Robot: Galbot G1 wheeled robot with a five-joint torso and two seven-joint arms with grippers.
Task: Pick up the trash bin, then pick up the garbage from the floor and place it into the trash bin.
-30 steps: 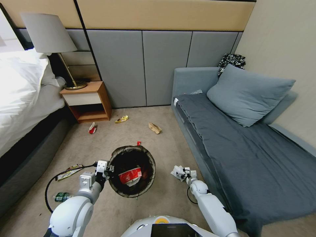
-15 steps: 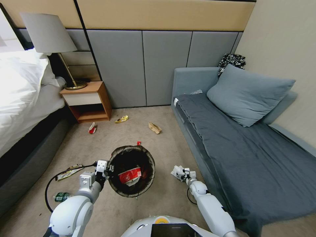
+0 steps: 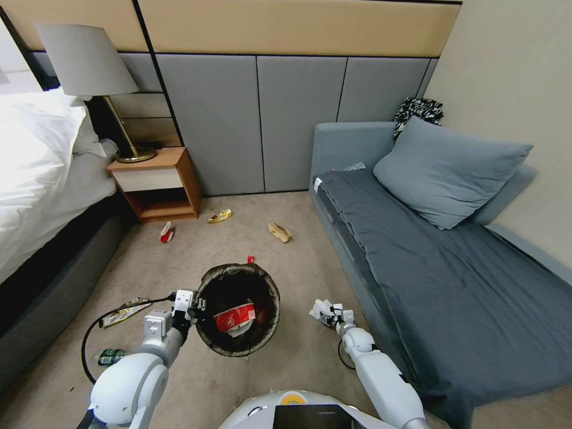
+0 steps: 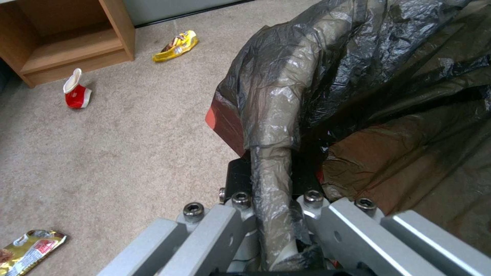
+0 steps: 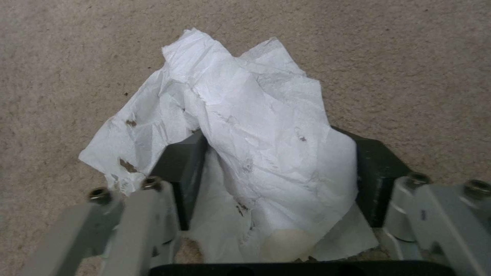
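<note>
Right gripper [image 3: 329, 315]: fingers [image 5: 182, 180] apart on either side of the crumpled tissue [image 5: 240, 145]; tissue sits between them. Contact cannot be confirmed; grip undetermined.
Tissue position: head view places it low over the floor [image 3: 286, 369], between the trash bin [image 3: 238, 310] and the sofa [image 3: 429, 280].
Left gripper [image 3: 193, 307]: closed on the trash bin rim; left wrist view shows the bag-covered rim [image 4: 271, 161] pinched between the fingers.
Trash bin contents: head view shows a red-and-white cup [image 3: 234, 318] inside.
Floor litter, head view: tan paper bag [image 3: 280, 232], green-labelled bottle [image 3: 111, 356].
Floor litter, left wrist view: yellow wrapper [image 4: 175, 46], second cup [image 4: 76, 94], shiny wrapper [image 4: 30, 251].
</note>
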